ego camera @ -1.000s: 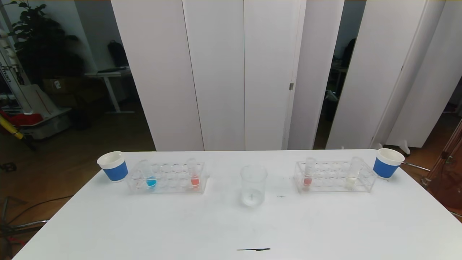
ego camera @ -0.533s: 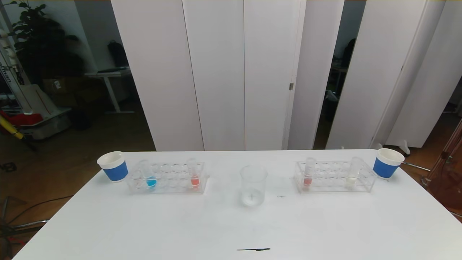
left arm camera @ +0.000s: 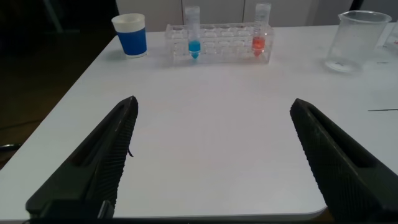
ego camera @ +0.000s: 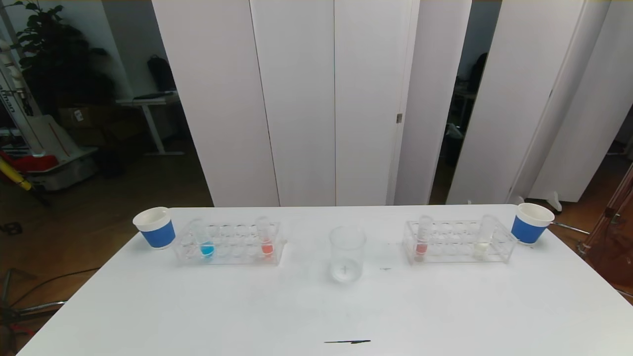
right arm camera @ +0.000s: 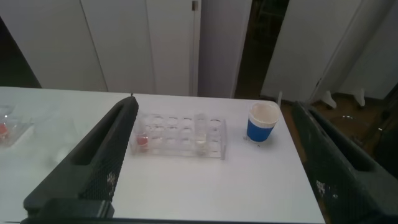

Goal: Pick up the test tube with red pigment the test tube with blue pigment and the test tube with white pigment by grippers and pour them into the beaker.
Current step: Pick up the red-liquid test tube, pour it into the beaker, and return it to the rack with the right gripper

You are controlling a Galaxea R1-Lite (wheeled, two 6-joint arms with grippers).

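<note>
The blue-pigment test tube (ego camera: pixel 206 242) and an orange-red tube (ego camera: pixel 266 240) stand in the clear left rack (ego camera: pixel 228 257). A pinkish-red tube (ego camera: pixel 422 240) and the white-pigment test tube (ego camera: pixel 482 240) stand in the right rack (ego camera: pixel 457 254). The empty beaker (ego camera: pixel 347 254) stands between the racks. Neither gripper shows in the head view. My left gripper (left arm camera: pixel 212 102) is open and empty over the table's near left part, well short of the blue tube (left arm camera: pixel 193 40). My right gripper (right arm camera: pixel 214 102) is open and empty, above and short of the white tube (right arm camera: pixel 201 134).
A blue-and-white paper cup (ego camera: pixel 156 227) stands left of the left rack, and another (ego camera: pixel 530 223) right of the right rack. The white table (ego camera: pixel 316 306) has a short black mark (ego camera: pixel 347 341) near its front edge. White panels stand behind.
</note>
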